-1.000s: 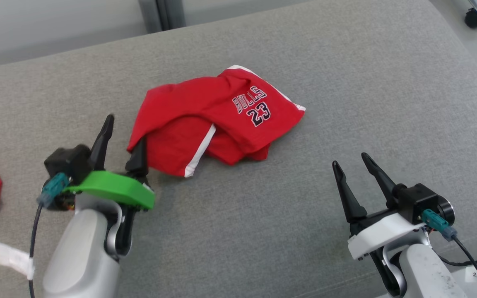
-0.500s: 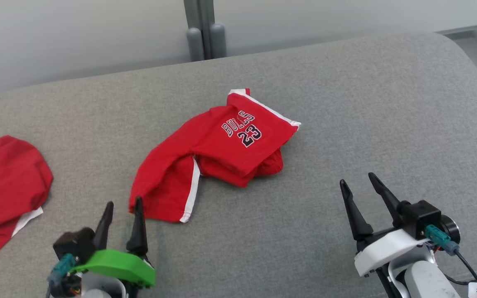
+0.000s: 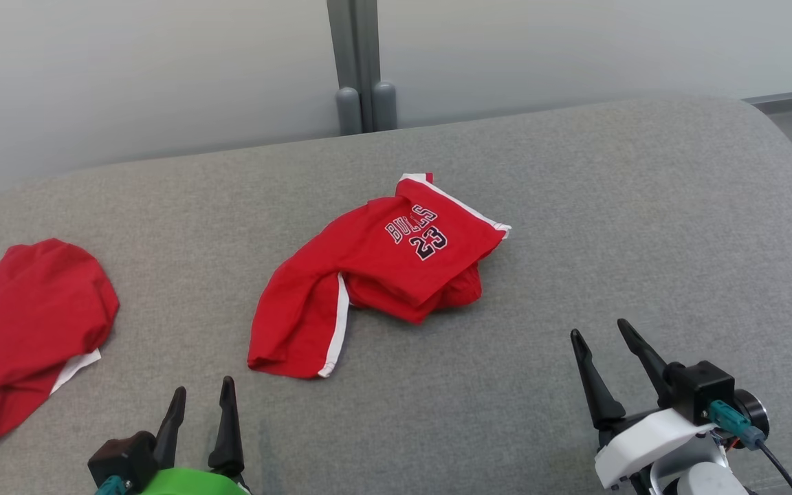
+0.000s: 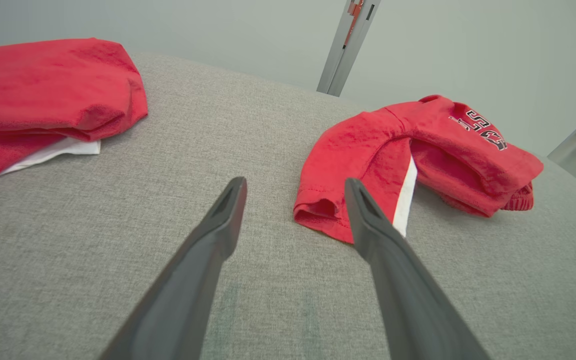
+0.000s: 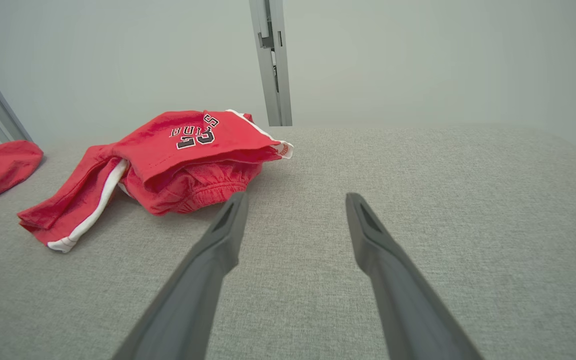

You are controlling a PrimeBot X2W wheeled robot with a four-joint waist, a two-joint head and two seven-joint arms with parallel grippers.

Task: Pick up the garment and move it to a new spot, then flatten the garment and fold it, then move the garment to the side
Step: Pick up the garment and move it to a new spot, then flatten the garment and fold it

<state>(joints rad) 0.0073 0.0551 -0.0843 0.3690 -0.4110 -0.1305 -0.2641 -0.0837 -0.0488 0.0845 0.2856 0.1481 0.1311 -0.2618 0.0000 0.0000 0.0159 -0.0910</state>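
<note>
Garment (image 3: 375, 275): red shorts with white trim, bunched and part doubled over, mid-table (image 3: 643, 206). Not flat, not folded. Judged: flattening, folding and the side move are all left; first relocation cannot be told. Left tool (image 3: 203, 386) and right tool (image 3: 600, 330) are both spread, empty, short of the cloth. Print reads "BULLS 23". A second red garment (image 3: 31, 309) lies at far left.

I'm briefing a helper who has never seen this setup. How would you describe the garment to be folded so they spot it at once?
Look at the wide grey cushion. Near its middle lie crumpled red shorts, well apart from the other red garment at the robot's left edge. The shorts alone carry a dark BULLS 23 print.
</note>
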